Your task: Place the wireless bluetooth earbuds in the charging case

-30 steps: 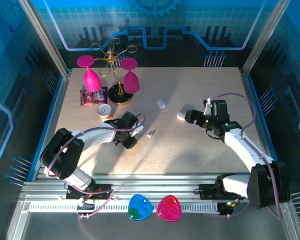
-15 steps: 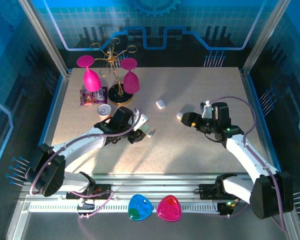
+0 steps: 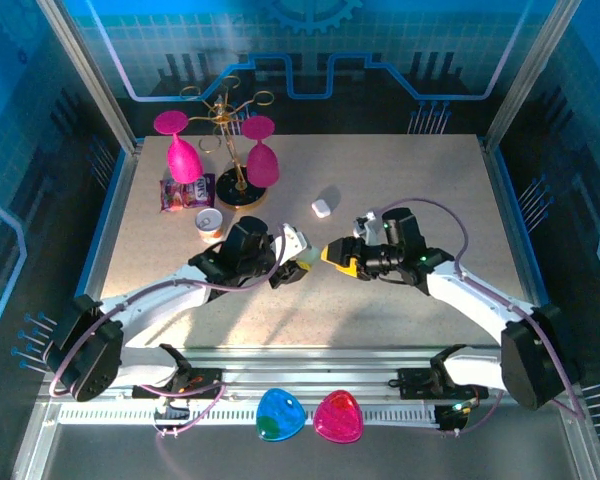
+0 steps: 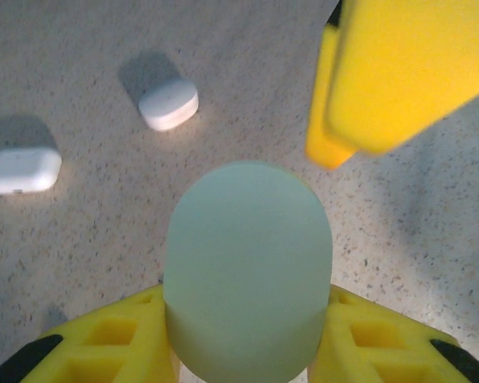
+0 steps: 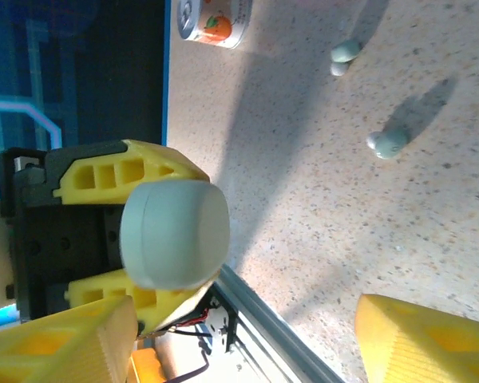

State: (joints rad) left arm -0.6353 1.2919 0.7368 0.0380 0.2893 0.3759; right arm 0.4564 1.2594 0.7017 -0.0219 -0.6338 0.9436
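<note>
Two arms are working over the table. On it are two white cases, one orange-printed can and one purple snack packet. Two pink wine glasses hang on a gold rack. From the right wrist I count two tiny pale earbuds.

Half a second ago the right gripper was back by a white case. It has since swung left, and its tips now nearly meet the left gripper, which has edged right.

The left gripper is clamped on one mint charging case. The right gripper's yellow fingers are spread wide just in front of that case. The earbuds lie on the table towards the can, a little apart from each other, both well apart from both grippers.
</note>
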